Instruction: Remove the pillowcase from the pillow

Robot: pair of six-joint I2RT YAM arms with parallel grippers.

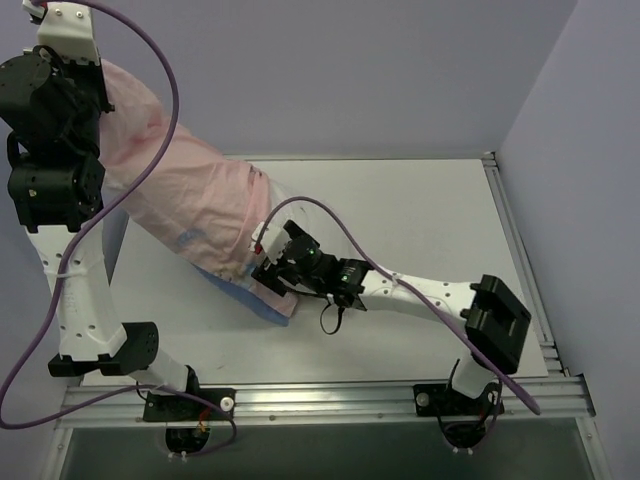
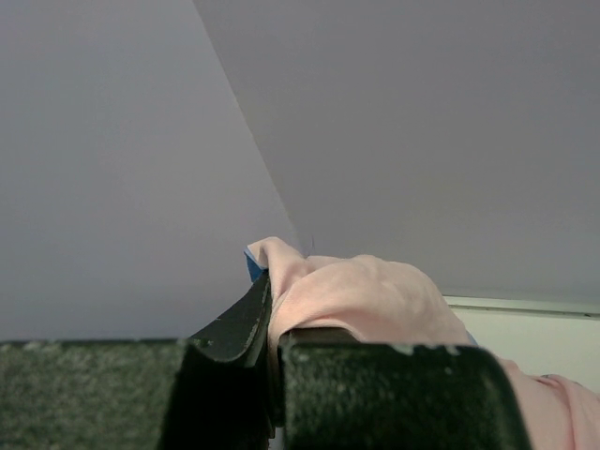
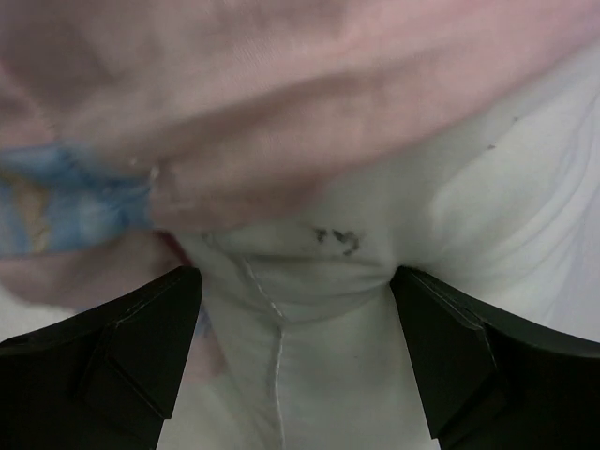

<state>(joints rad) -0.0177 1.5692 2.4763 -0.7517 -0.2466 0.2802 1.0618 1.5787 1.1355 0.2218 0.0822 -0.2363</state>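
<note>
Two arms work opposite ends of the load: the left arm stands high over the far-left corner of the table, its left gripper pinched tight on a fold of the pink pillowcase, which drapes down to mid-table. The right arm stretches low and leftward across the table. The right gripper is spread wide, one finger on either side of the white pillow at its exposed end.

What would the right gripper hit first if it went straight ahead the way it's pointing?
The right gripper, jaws open, points at the white pillow end showing below the pink pillowcase hem. It would likely meet the pillow first, though depth is hard to judge.
</note>
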